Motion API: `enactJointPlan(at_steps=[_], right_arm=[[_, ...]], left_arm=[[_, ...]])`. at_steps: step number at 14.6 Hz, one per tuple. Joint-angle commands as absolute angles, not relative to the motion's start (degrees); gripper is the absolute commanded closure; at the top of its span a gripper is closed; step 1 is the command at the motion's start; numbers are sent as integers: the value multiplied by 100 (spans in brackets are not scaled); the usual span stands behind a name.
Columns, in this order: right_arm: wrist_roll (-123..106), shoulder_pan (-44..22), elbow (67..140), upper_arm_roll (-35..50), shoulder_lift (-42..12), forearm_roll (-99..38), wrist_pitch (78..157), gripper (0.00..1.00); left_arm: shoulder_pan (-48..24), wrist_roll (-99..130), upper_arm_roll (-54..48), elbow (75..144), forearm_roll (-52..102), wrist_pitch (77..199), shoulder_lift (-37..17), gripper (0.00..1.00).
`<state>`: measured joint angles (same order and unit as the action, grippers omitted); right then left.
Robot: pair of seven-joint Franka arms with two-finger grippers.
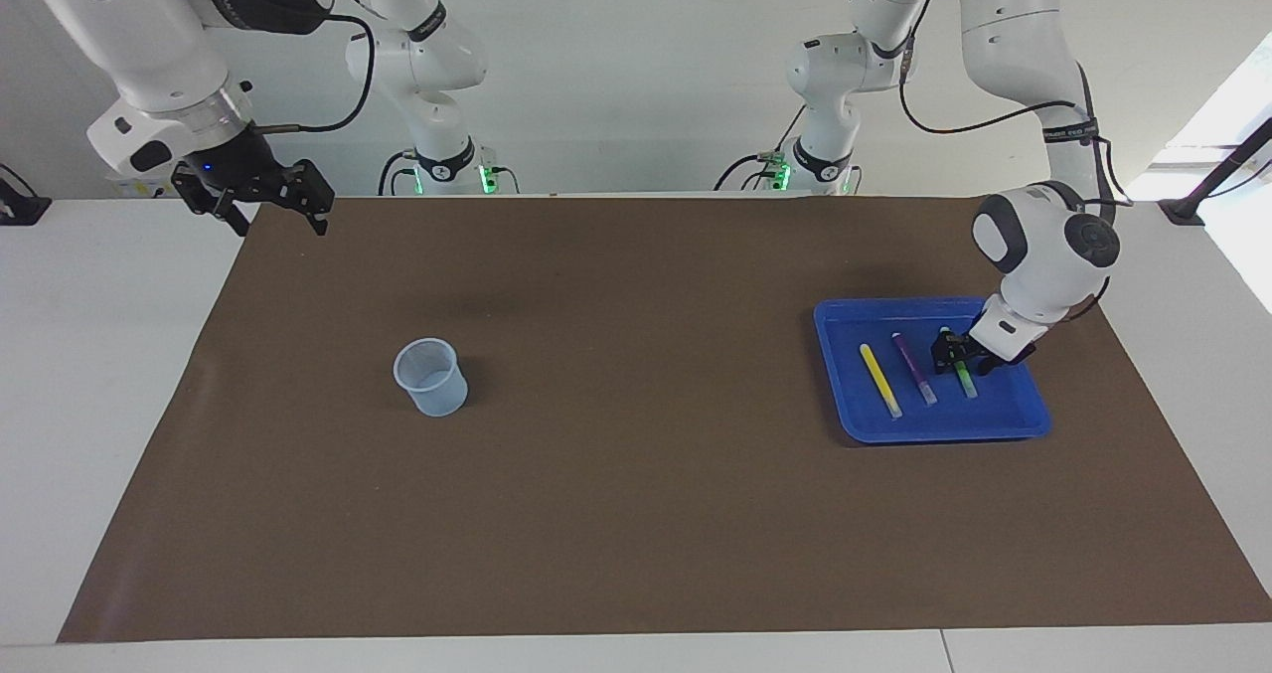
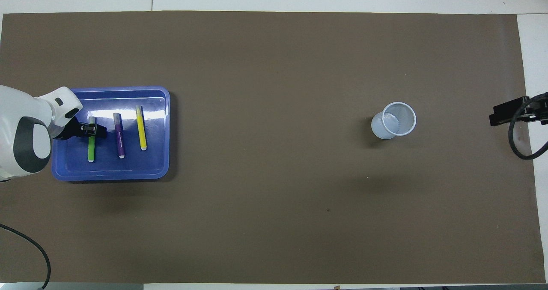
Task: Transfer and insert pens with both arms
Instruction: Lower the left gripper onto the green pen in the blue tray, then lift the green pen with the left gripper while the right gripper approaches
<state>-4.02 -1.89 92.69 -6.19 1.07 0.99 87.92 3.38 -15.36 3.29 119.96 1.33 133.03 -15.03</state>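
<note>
Three pens lie side by side in a blue tray point(image 1: 934, 432) point(image 2: 107, 176) at the left arm's end of the table: yellow point(image 1: 880, 380) point(image 2: 141, 127), purple point(image 1: 914, 368) point(image 2: 120, 136) and green point(image 1: 965, 380) point(image 2: 91, 146). My left gripper point(image 1: 956, 350) point(image 2: 92, 130) is down in the tray at the green pen, over the half of it farther from the robots. The green pen still lies flat. My right gripper point(image 1: 281, 218) point(image 2: 507, 114) is open and empty, held up over the mat's edge at the right arm's end, where it waits.
A pale translucent cup point(image 1: 430, 377) point(image 2: 394, 119) stands upright on the brown mat point(image 1: 636, 514), toward the right arm's end. The bases of my two white arms, with green lights point(image 1: 447, 171), stand at the table's robot edge. A black cable point(image 2: 520, 140) hangs by the right gripper.
</note>
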Motion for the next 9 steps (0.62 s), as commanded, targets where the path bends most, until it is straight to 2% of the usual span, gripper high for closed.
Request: enactJointPlan(at_steps=[1, 4, 5, 6, 9], right_arm=[[-404, -141, 9413, -606, 237, 0, 8815, 0], [-422, -97, 9413, -615, 237, 0, 8815, 0], [-413, -97, 9413, -624, 237, 0, 8824, 0], [-378, -88, 9396, -624, 229, 0, 8859, 0], [-299, -36, 9457, -650, 246, 0, 8842, 0]], left_arm=[[387, -1617, 308, 11839, 62, 13307, -1626, 44], [387, -1617, 308, 11751, 62, 13237, -1652, 77], [378, -1608, 308, 11707, 62, 13202, -1661, 94], [378, -1608, 308, 11698, 62, 13192, -1661, 100], [369, -1608, 308, 11681, 70, 13175, -1661, 100]])
